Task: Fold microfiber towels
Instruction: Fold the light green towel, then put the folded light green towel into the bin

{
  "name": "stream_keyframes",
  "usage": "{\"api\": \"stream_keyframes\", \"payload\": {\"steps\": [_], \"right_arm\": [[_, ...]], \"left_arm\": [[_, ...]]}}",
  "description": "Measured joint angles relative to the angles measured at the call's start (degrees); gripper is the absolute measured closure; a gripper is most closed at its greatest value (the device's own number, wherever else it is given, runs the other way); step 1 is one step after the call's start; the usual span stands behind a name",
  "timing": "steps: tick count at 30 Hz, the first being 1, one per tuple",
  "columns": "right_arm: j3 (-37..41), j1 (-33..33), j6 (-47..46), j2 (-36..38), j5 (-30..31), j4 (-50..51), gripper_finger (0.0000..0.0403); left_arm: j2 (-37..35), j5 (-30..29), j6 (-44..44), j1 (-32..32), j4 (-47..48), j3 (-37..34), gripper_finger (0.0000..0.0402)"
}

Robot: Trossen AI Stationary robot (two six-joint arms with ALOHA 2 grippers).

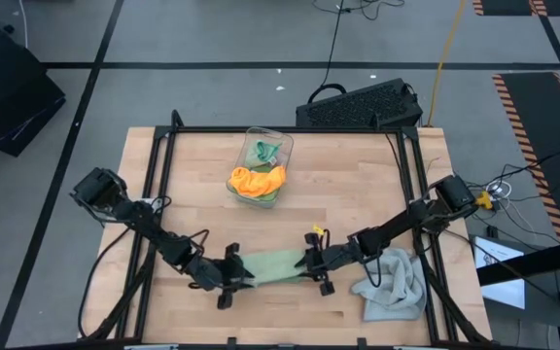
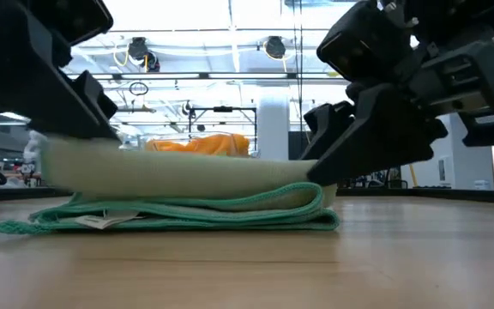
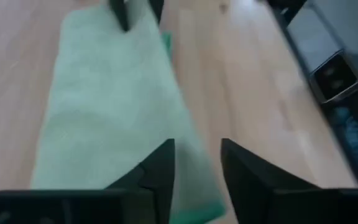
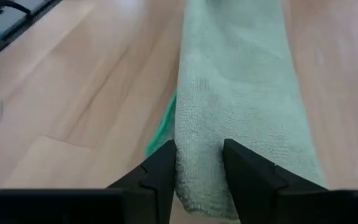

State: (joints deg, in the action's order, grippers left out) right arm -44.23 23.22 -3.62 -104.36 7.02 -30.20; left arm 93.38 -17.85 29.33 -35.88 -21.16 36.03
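From my station, the left gripper (image 1: 233,281) sits low at the left end of the sage green towel (image 1: 278,265), near the table's (image 1: 358,194) front edge. Its fingers (image 3: 160,171) stand a little apart; the left wrist view shows cloth beneath and beside them, and I can't tell if any is pinched. The towel lies as a narrow folded strip, its long axis running left to right between the two grippers. In the low view only its lower layers rest on the table, with a brighter green hem showing under the pale upper layer.

It looks soft, light and limp, so I judge it will sag and slide wherever it isn't supported. The short ends or corners, taken through both layers, seem the best place to hold it.

Farther back, the clear bin (image 1: 263,160) holds an orange towel (image 1: 257,181) and a bright green one (image 1: 268,151).

The right gripper (image 1: 317,265) is at the strip's right end, fingers partly apart with the towel's end lying between them. A crumpled light grey towel (image 1: 394,285) lies just beyond it, near the table's front right corner.
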Motion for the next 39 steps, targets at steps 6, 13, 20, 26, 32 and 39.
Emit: {"api": "stream_keyframes", "payload": {"steps": [6, 13, 20, 26, 32, 39], "right_arm": [[0.0, -0.07, -0.13, -0.69, -2.83, 0.05, 0.0275], [0.0, -0.68, -3.75, 0.31, -5.87, -0.65, 0.0247], [0.0, -0.59, -2.95, 3.04, -6.07, -5.06, 0.0212], [-0.02, -0.94, -5.78, -3.73, -5.28, -19.3, 0.0238], [-0.02, -1.53, -9.87, -11.58, -4.28, -22.33, 0.0292], [-0.15, -1.42, -12.12, -16.04, -4.14, -26.17, 0.0323]], "left_arm": [[-3.23, -1.82, -2.99, 0.05, -1.76, 0.02, 0.0226], [0.13, -3.99, -3.53, 3.17, -5.94, 0.09, 0.0239], [8.38, -0.05, 0.03, 3.29, -4.61, 0.06, 0.0281], [7.82, -0.02, -1.66, 3.18, -4.74, 0.07, 0.0294], [0.32, -1.24, -4.18, 3.13, -3.69, 0.04, 0.0293], [-1.74, -3.37, -3.03, 5.72, -2.34, 0.05, 0.027]]}}
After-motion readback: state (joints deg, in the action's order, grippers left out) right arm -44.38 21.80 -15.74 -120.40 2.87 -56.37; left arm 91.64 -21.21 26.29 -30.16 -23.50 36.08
